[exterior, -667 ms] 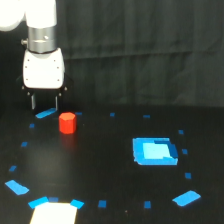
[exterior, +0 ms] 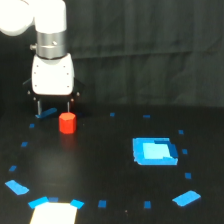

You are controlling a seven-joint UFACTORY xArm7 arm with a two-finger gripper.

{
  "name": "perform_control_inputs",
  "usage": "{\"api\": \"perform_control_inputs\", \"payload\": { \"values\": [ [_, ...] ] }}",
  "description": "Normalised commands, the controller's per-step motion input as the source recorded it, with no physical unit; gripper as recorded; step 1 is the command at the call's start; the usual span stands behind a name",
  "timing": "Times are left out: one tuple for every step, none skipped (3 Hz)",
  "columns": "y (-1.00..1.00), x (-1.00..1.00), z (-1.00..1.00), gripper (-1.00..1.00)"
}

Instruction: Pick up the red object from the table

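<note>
While the red object sits untouched on the black table, the claw hangs just up at its eleven o'clock, fingers spread and empty. Nothing is gripped yet; lining up, closing and lifting all remain, by my reckoning.
</note>
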Motion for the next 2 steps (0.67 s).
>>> {"api": "perform_control_inputs", "payload": {
  "values": [
    [-1.0,0.44,-0.3,0.41],
    [-0.23,0.39,-0.8,-1.0]
  ]
}}
